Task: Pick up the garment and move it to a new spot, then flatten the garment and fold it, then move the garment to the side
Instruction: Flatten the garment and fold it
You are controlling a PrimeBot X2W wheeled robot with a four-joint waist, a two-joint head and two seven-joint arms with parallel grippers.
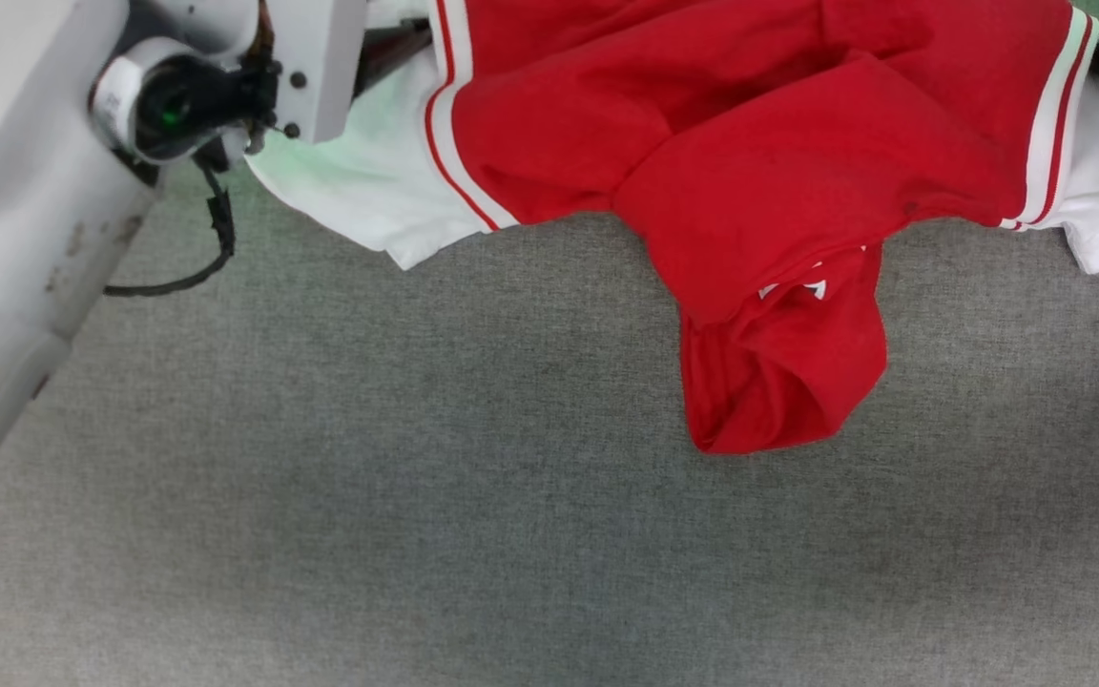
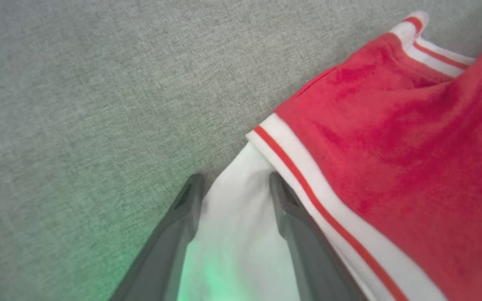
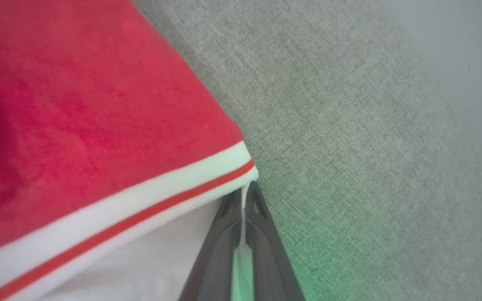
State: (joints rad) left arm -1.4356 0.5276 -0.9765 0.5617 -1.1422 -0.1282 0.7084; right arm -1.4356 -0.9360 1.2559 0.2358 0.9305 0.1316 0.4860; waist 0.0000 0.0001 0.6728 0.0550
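Grey cloth surface (image 1: 416, 477): garment (image 1: 778, 172) sleeve was pinched by right gripper (image 3: 244, 190), the other straddled by parted left gripper (image 2: 234, 177); print (image 1: 817, 288) illegible.

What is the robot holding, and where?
The right end effector pinches the red T-shirt by a white sleeve; the open left end effector straddles the other sleeve.

- Bright, even light on the grey woven cloth surface (image 1: 416, 496).
- Faint shadow under the red short-sleeved soft-cloth T-shirt (image 1: 759, 191).
- Green glow at the finger bases of the left gripper (image 2: 235, 184) and right gripper (image 3: 245, 192); wrist views blur there.
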